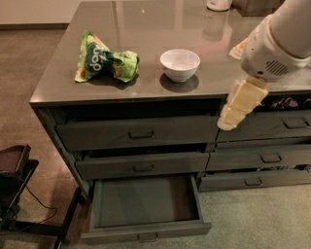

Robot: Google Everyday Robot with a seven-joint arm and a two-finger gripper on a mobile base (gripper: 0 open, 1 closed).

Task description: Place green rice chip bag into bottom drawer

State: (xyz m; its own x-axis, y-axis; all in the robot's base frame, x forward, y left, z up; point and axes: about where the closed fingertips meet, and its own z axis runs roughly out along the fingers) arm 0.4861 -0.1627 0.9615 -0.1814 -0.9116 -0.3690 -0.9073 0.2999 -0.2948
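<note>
The green rice chip bag (103,63) lies crumpled on the grey counter top (146,29) at its left side, left of a white bowl (180,64). The bottom drawer (146,202) is pulled open below the counter's left stack, and its flat floor is bare. My gripper (227,122) hangs from the white arm (277,44) at the right, pointing down in front of the counter's front edge, right of the bowl and far from the bag. It holds nothing that I can see.
Two shut drawers (138,132) sit above the open one, and another drawer stack (265,158) stands to the right. A dark stand with cables (14,180) is on the floor at the left. A white object (218,5) stands at the counter's far edge.
</note>
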